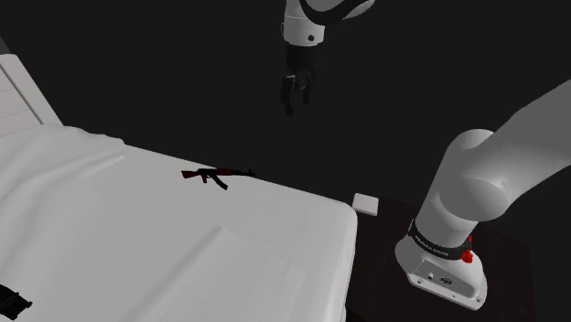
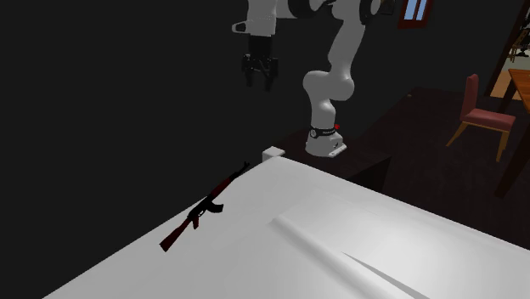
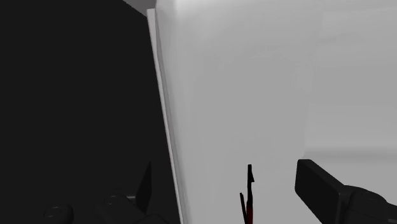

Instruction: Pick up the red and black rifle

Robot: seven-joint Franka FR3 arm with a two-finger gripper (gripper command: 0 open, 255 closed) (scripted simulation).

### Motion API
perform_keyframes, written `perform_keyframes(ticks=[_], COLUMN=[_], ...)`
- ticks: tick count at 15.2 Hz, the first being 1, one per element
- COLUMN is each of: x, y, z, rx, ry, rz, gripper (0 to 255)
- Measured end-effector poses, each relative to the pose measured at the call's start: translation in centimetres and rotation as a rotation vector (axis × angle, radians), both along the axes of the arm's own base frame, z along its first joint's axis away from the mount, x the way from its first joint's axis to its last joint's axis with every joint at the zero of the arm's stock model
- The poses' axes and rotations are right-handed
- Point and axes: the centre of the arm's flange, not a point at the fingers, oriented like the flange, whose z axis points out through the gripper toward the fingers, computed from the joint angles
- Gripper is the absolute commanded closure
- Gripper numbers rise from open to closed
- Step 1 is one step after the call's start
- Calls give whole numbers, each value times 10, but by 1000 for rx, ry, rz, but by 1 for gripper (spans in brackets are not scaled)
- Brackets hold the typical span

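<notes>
A small red and black rifle [image 1: 217,175] lies flat on the white bed [image 1: 137,238], close to the bed's far edge. In the second exterior view the rifle [image 2: 204,208] runs along that edge, barrel toward the arm's stand. My gripper [image 1: 297,101] hangs high in the air above and beyond the rifle, apart from it, pointing down, also seen at the gripper [image 2: 259,81]. The wrist view looks down past the open gripper [image 3: 228,170]: the black fingers [image 3: 324,191] stand wide apart with nothing between them, and the rifle [image 3: 249,198] appears far below.
A small white box [image 1: 365,203] sits on the dark stand top by the bed's corner. A black object [image 1: 11,297] lies at the bed's near left. A red chair [image 2: 484,115] and wooden table [image 2: 520,85] stand far off. A black area lies beyond the bed's edge.
</notes>
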Motion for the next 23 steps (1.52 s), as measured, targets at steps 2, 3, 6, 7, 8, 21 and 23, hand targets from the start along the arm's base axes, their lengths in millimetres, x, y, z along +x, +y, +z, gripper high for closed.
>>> perform_keyframes(ticks=[2,3,6,7,8,21,23], x=[24,35,66,79,89,219,238], y=[9,11,24,29,32,102,115], z=[-16,-23,-41,-49,-57,-160,-174], rx=[-2,-3,-5,-6,-7,-18,-19], ry=[9,14,27,31,36,95,105], rz=[9,13,26,30,34,90,98], gripper=[0,0,0,0,0,0,0])
